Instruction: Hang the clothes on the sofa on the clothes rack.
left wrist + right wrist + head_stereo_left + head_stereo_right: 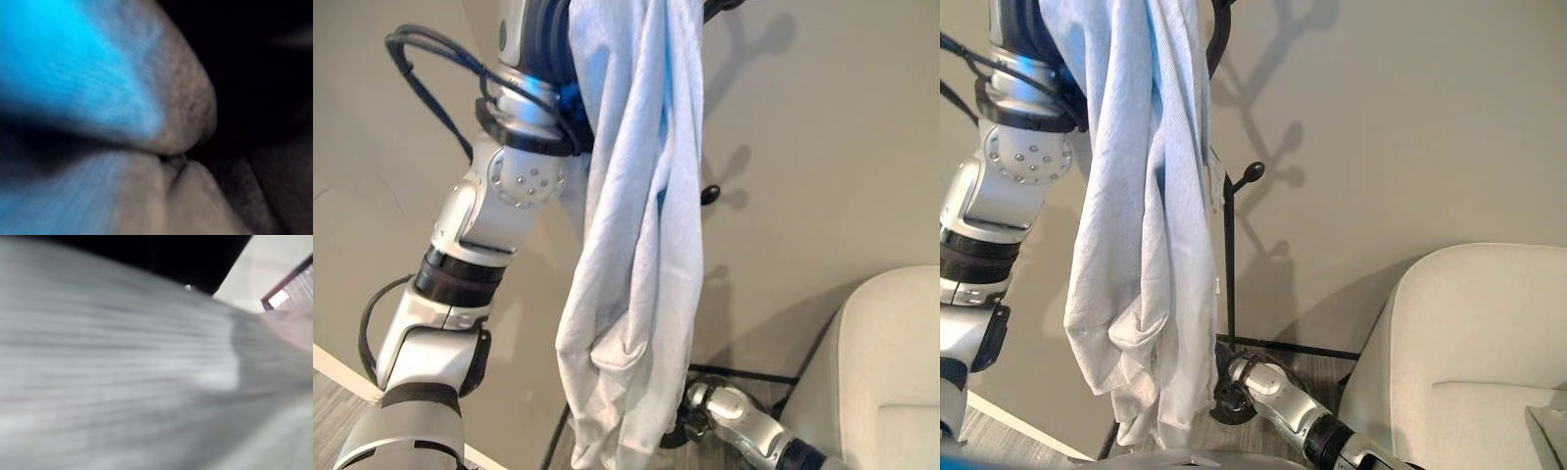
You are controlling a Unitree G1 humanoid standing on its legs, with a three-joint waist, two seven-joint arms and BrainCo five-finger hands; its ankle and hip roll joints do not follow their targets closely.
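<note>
Left eye view: pale blue garment [631, 245] hanging in long folds from up high, raised by left arm; left hand itself above the frame edge, w/ cloth draped over wrist. Left wrist view: blue-lit fabric pressed right against lens, so fingers hidden in cloth — can't tell whether clasped or loose. Garment clear of the sofa [1469, 343], which sits well off to the far side from left arm, cushion bare as far as visible.

Right hand [1239, 384] low down, just under garment's hem, fingers buried behind the bottom folds; grip state can't be told. Right wrist view: grey-white ribbed cloth close across lens, bit of wall and a dark edge beyond.

Clothes rack [1229, 255]: thin black pole right behind garment, one knobbed peg [1252, 174] sticking out just beside the cloth, base near right hand.

Step, by judgement: lift done, hang in progress — cloth at rack but not visibly caught on any hook. Next move likely calls for easing top of garment over an upper peg, checking it bears weight, then freeing left hand w/o dragging cloth off; right hand prob. to steady hem.

Writing/labels: none legible; small pale tag-like scrap by pole, too small to read.
</note>
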